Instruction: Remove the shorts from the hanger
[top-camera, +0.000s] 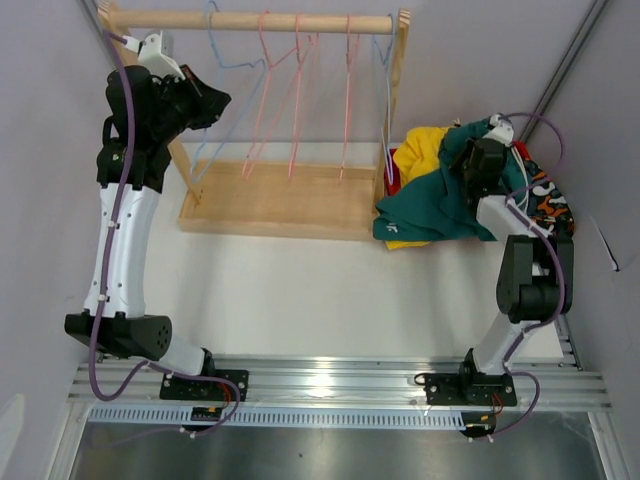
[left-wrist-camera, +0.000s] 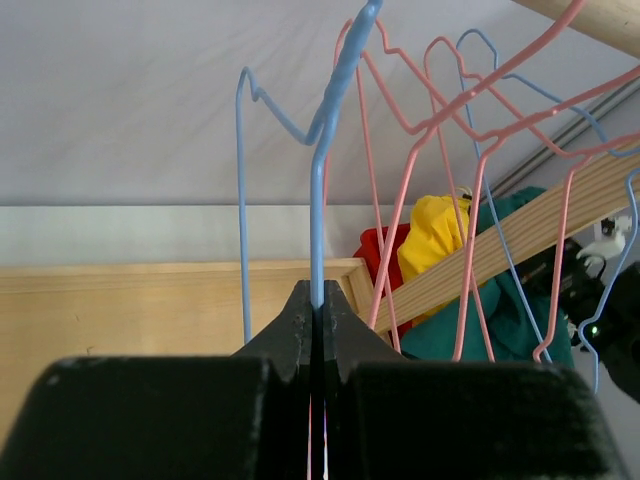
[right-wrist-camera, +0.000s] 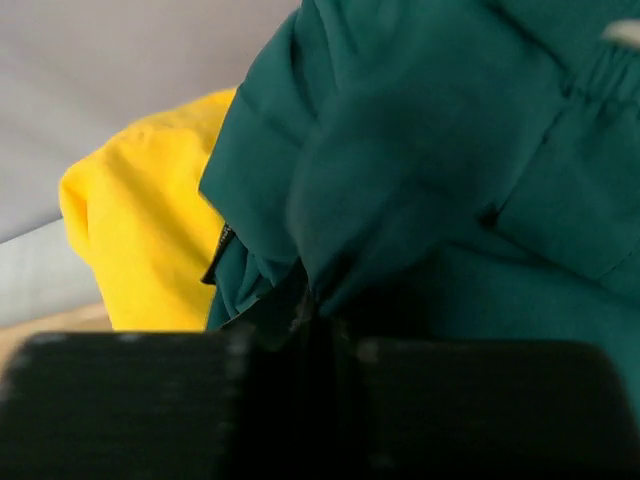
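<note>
Inspecting the rack first: the wooden rail (top-camera: 250, 20) carries a row of wire hangers, and every one of them hangs bare above the wooden base tray (top-camera: 280, 205).

Left arm: the left gripper (top-camera: 215, 100) (left-wrist-camera: 317, 300) is raised at the left end of the rail. Its jaws are pressed together on the wire of the blue hanger (left-wrist-camera: 318, 200), which rises straight out from between the fingertips. The pink hangers (top-camera: 297, 100) hang to its right, untouched.

Task items: the shorts lie off the rack in one heap on the table (top-camera: 300, 290), just beside the right post.
- The dark green shorts (top-camera: 430, 205) (right-wrist-camera: 450, 150) lie on top and spread toward the near side.
- The yellow shorts (top-camera: 422, 145) (right-wrist-camera: 140, 230) lie under and behind them, partly covered.
- A red-orange pair (top-camera: 393, 183) (left-wrist-camera: 378, 250) shows only as a small patch against the post.
- The patterned shorts (top-camera: 550, 205), orange, black and white, lie at the right edge of the heap behind the right arm.

Right arm: the right gripper (top-camera: 480, 165) (right-wrist-camera: 320, 320) is lowered into the heap. Its wrist view is blurred, but it shows the jaws almost fully together. A fold of the dark green shorts is bunched at the fingertips and appears pinched between them.
</note>
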